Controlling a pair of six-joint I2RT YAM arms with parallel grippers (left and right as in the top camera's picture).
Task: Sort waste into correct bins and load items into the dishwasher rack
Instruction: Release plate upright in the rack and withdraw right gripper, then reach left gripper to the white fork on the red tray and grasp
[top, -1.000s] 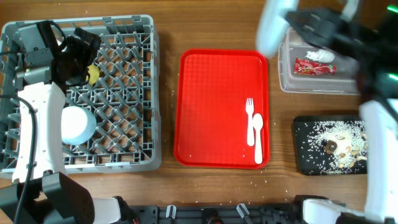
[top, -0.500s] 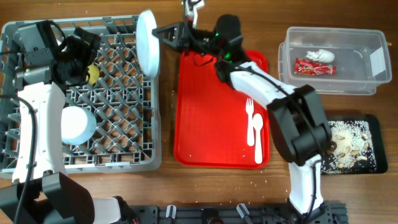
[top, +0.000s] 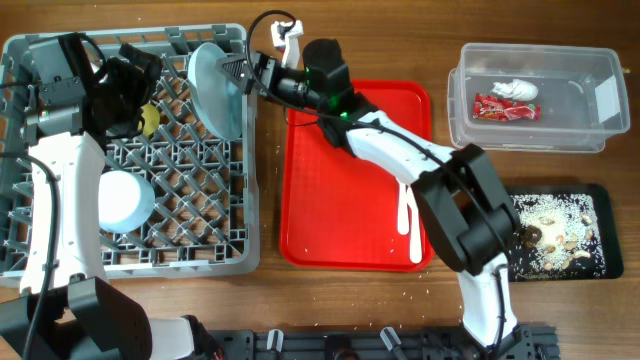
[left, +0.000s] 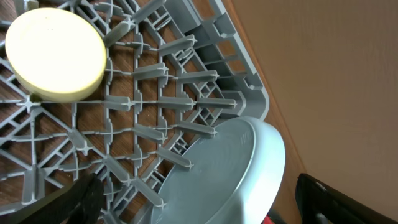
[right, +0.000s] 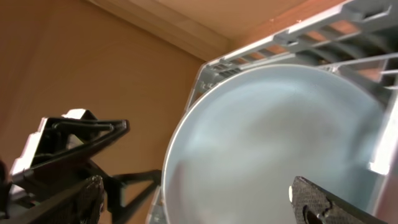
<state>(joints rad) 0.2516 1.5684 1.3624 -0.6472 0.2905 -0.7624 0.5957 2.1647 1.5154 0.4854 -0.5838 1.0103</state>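
- the round pale blue plate (top: 217, 92) is inside the grey rack (top: 190, 262). it stands on its edge and leans between the pegs in the rack's far corner, on the side next to the red tray (top: 340, 200).
- the right gripper (right: 198, 186) is at that same corner of the rack, right by the plate's rim. its two fingers (right: 336, 205) sit wide apart at the sides of its own camera view, and the plate fills the space in front of them. they are not pinching anything. i cannot tell if a finger touches the plate.
- the left gripper (left: 198, 183) hangs over the far part of the rack. its fingers are spread wide too, and it holds nothing.
- the yellow cup (top: 150, 121) sits in the rack, just beside the left gripper, with a flat round end facing up.
- the light blue bowl (top: 125, 198) sits in the rack too, about midway between the rack's left and right sides, nearer the robot than the cup.
- the red tray lies flat on the table (top: 350, 40), just to the right of the rack.
- the white fork and spoon (top: 404, 212) lie on the red tray, on the side away from the rack. the right arm hides part of them.
- the clear tub (top: 600, 130) is well to the right of the rack, past the red tray. a red wrapper (top: 506, 108) and a white tissue (top: 516, 90) lie in it.
- the black tray (top: 600, 265) is also well to the right of the rack, nearer the robot than the tub. rice (top: 560, 235) and brown bits lie in it.
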